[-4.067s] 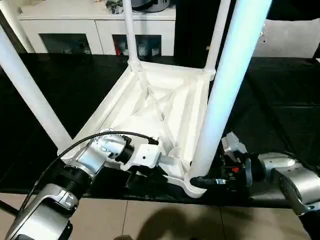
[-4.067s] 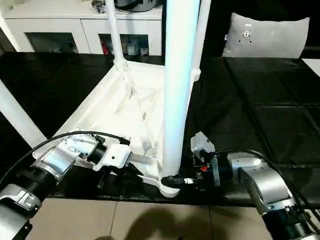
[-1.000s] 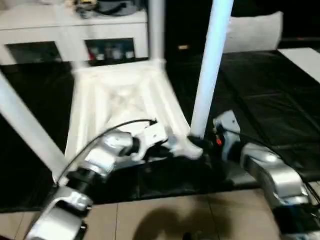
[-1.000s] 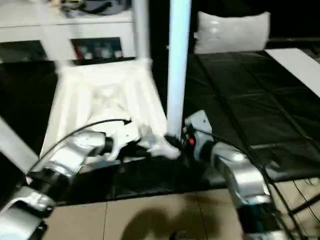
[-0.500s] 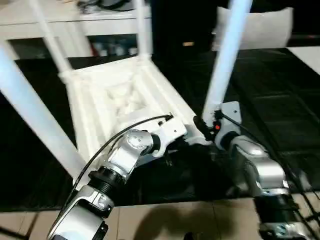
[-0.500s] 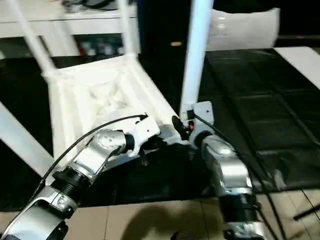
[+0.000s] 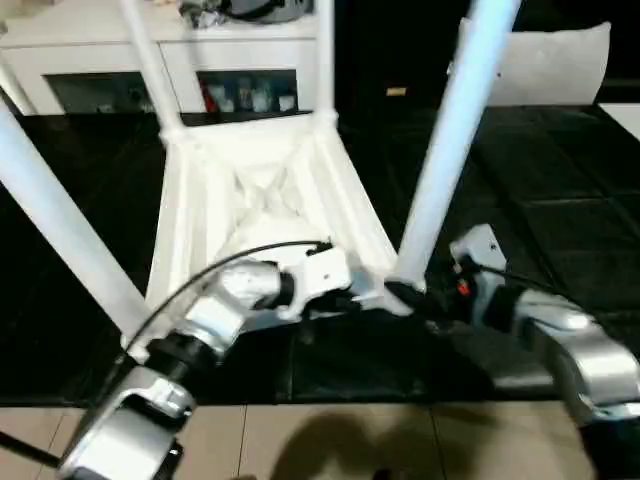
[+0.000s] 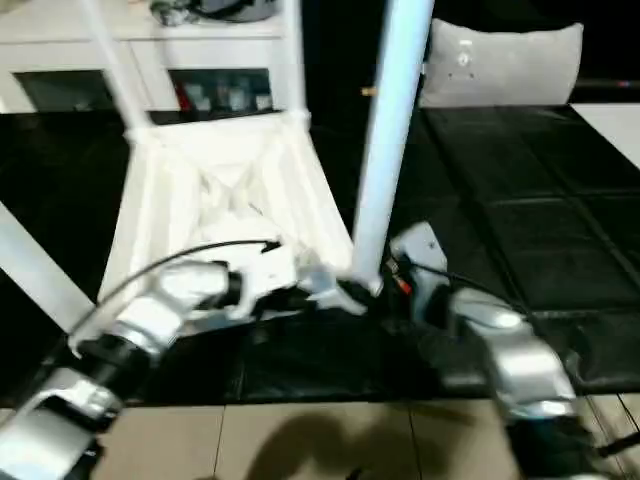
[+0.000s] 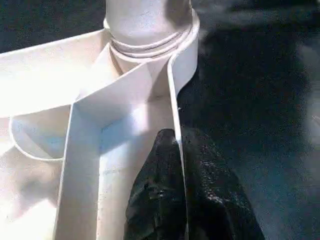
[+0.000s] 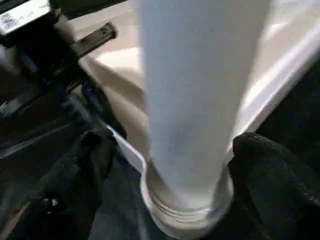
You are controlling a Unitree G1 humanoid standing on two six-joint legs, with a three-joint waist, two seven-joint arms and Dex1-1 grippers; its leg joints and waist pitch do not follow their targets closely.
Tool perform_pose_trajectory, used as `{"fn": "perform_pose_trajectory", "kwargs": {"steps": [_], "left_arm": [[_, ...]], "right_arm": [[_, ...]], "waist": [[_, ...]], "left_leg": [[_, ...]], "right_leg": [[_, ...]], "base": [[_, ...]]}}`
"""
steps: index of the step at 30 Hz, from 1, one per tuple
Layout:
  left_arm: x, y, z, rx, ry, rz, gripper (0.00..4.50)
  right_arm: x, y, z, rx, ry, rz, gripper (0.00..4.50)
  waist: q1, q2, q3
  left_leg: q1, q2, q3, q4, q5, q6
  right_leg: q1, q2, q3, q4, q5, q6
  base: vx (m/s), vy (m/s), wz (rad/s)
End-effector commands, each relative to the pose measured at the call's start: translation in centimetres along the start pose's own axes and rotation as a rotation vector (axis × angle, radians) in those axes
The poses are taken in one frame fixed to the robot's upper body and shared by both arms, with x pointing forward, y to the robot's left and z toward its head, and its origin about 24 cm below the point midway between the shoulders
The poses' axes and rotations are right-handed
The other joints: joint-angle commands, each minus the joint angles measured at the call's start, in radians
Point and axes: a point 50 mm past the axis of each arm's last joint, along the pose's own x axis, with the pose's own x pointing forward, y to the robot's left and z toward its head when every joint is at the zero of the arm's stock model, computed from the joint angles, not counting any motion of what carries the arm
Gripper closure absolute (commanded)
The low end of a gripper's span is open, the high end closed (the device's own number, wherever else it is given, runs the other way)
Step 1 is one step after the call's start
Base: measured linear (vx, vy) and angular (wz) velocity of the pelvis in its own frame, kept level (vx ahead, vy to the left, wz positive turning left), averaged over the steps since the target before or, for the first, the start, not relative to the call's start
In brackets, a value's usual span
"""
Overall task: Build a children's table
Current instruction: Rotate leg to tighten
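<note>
The children's table lies upside down on a black desk, its ribbed underside facing up and its legs rising from the round corner sockets. At the far left, one near leg slants up and out past the picture's edge; behind it, a thinner far leg stands at the far left corner, and another far leg rises from the far right corner. Along the table's near edge, the left hand is clenched on the thin white side wall of the top, one black finger inside the rim and the other outside, just short of the near right corner socket. That socket carries the fourth leg, which leans slightly to the right as it climbs out of view. To the right of it, the right hand has its two black fingers spread wide on either side of this leg's base, one on each flank and neither clearly pressing the tube, so the leg stands released in its socket. Beyond the desk stands a white cabinet with glass doors, and farther right a grey cushion rests against the dark background.
</note>
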Motion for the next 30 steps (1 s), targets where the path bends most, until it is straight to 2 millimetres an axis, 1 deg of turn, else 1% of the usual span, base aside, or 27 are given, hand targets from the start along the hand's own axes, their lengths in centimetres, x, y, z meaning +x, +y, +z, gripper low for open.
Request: {"fn": "perform_pose_trajectory", "kwargs": {"steps": [1,2,4,5,7,8,9,10,11,12,14,16,19,21,22,23,24,26,30], "left_arm": [[0.2,-0.9,0.7,0.109,0.002,-0.161,4.5],[-0.1,-1.2,0.6,0.13,-0.001,-0.207,4.5],[-0.2,-1.5,0.7,0.135,-0.013,-0.24,4.5],[-0.2,-1.6,0.8,0.139,-0.02,-0.257,4.5],[-0.3,-2.0,0.9,0.148,-0.035,-0.297,4.5],[-0.3,-2.1,1.0,0.152,-0.042,-0.316,4.5],[-0.3,-2.3,1.0,0.158,-0.049,-0.332,4.5],[-0.3,-2.3,1.0,0.158,-0.049,-0.332,4.5],[-0.3,-2.5,1.0,0.172,-0.048,-0.36,4.5],[-0.4,-2.7,0.9,0.18,-0.043,-0.374,4.5],[-0.5,-2.8,0.8,0.185,-0.04,-0.388,4.5],[-0.5,-2.7,0.8,0.184,-0.04,-0.387,4.5],[-0.6,-2.7,0.8,0.183,-0.039,-0.389,4.5],[-0.7,-2.7,0.7,0.182,-0.037,-0.39,4.5],[-0.7,-2.7,0.7,0.181,-0.036,-0.39,4.5],[-0.7,-2.7,0.7,0.181,-0.035,-0.391,4.5],[-0.8,-2.7,0.6,0.179,-0.033,-0.391,4.5],[-0.8,-2.6,0.5,0.178,-0.03,-0.39,4.5],[-0.8,-2.6,0.5,0.147,-0.041,-0.375,4.5]], "right_arm": [[-0.3,0.9,0.1,-0.025,0.032,0.119,0.01],[-0.6,1.1,0.0,-0.034,0.05,0.17,0.01],[-0.6,1.3,0.0,-0.025,0.051,0.214,0.01],[-0.7,1.4,0.0,-0.022,0.051,0.234,0.27],[-0.6,1.5,0.1,-0.026,0.045,0.263,0.36],[-0.5,1.6,0.1,-0.018,0.042,0.28,0.36],[-0.5,1.7,0.1,-0.013,0.042,0.299,0.41],[-0.5,1.7,0.1,-0.013,0.042,0.299,0.55],[-0.4,1.9,0.2,-0.003,0.043,0.332,0.7],[-0.3,2.1,0.2,0.006,0.044,0.355,0.78],[-0.2,2.5,0.1,0.031,0.048,0.403,0.89],[-0.2,2.6,0.1,0.034,0.049,0.41,1.13],[-0.2,2.8,-0.1,0.046,0.056,0.43,1.34],[-0.3,2.8,-0.1,0.052,0.06,0.437,1.64],[-0.3,2.8,-0.1,0.054,0.061,0.44,1.64],[-0.3,2.9,-0.1,0.056,0.062,0.442,1.78],[-0.3,3.0,-0.2,0.061,0.065,0.448,1.78],[-0.4,3.0,-0.2,0.064,0.067,0.453,2.07],[-0.1,3.4,-0.2,0.077,0.053,0.452,2.16]], "waist": [[0.003,-0.01,-0.069],[0.011,-0.009,-0.069],[0.016,-0.01,-0.07],[0.017,-0.01,-0.069],[0.021,-0.01,-0.069],[0.029,-0.017,-0.069],[0.03,-0.018,-0.069],[0.034,-0.016,-0.069],[0.039,-0.017,-0.069],[0.039,-0.018,-0.068],[0.039,-0.018,-0.066],[0.039,-0.019,-0.067],[0.038,-0.019,-0.067],[0.038,-0.019,-0.068],[0.038,-0.018,-0.068],[0.038,-0.019,-0.069],[0.038,-0.019,-0.069],[0.038,-0.019,-0.069],[0.039,-0.019,-0.068]], "left_leg": [[-0.008,0.008,0.017,-0.064,-0.153,0.109],[-0.008,0.011,0.017,-0.064,-0.146,0.11],[-0.009,0.011,0.019,-0.063,-0.138,0.111],[-0.01,0.013,0.018,-0.064,-0.139,0.11],[-0.008,0.013,0.019,-0.064,-0.141,0.106],[-0.009,0.015,0.019,-0.065,-0.131,0.103],[-0.009,0.015,0.02,-0.065,-0.13,0.103],[-0.007,0.016,0.021,-0.064,-0.126,0.102],[-0.004,0.015,0.021,-0.064,-0.128,0.101],[-0.005,0.016,0.022,-0.065,-0.13,0.101],[-0.008,0.014,0.021,-0.067,-0.144,0.093],[-0.008,0.014,0.02,-0.067,-0.143,0.087],[-0.008,0.013,0.02,-0.066,-0.138,0.082],[-0.008,0.013,0.02,-0.066,-0.133,0.082],[-0.008,0.013,0.02,-0.066,-0.131,0.082],[-0.008,0.013,0.02,-0.066,-0.128,0.082],[-0.009,0.013,0.02,-0.066,-0.126,0.083],[-0.009,0.013,0.02,-0.065,-0.12,0.084],[-0.009,0.012,0.021,-0.065,-0.123,0.081]], "right_leg": [[0.075,-0.038,0.039,-0.066,-0.283,-0.184],[0.074,-0.04,0.041,-0.063,-0.274,-0.188],[0.074,-0.04,0.041,-0.059,-0.253,-0.2],[0.074,-0.04,0.041,-0.058,-0.254,-0.201],[0.073,-0.041,0.041,-0.059,-0.266,-0.201],[0.073,-0.043,0.043,-0.057,-0.274,-0.199],[0.074,-0.044,0.043,-0.057,-0.277,-0.197],[0.07,-0.043,0.044,-0.058,-0.282,-0.195],[0.069,-0.041,0.043,-0.058,-0.288,-0.191],[0.069,-0.041,0.044,-0.058,-0.292,-0.19],[0.072,-0.041,0.042,-0.061,-0.32,-0.175],[0.072,-0.042,0.043,-0.062,-0.328,-0.168],[0.072,-0.041,0.043,-0.061,-0.322,-0.167],[0.071,-0.041,0.043,-0.061,-0.32,-0.167],[0.072,-0.042,0.043,-0.061,-0.318,-0.167],[0.072,-0.041,0.043,-0.06,-0.314,-0.167],[0.073,-0.041,0.043,-0.06,-0.311,-0.168],[0.072,-0.041,0.043,-0.059,-0.304,-0.17],[0.072,-0.041,0.043,-0.06,-0.315,-0.163]], "base": [[0.0,0.0,0.0],[0.0,0.0,0.0],[0.0,0.0,0.0],[0.0,0.0,0.0],[0.0,0.0,0.0],[0.0,0.0,0.0],[0.0,0.0,0.0],[0.0,0.0,0.0],[0.0,0.0,0.0],[0.0,0.0,0.0],[0.0,0.0,0.0],[0.0,0.0,0.0],[0.0,0.0,0.0],[0.0,0.0,0.0],[0.0,0.0,0.0],[0.0,0.0,0.0],[0.0,0.0,0.0],[0.0,0.0,0.0],[0.0,0.0,0.0]]}}
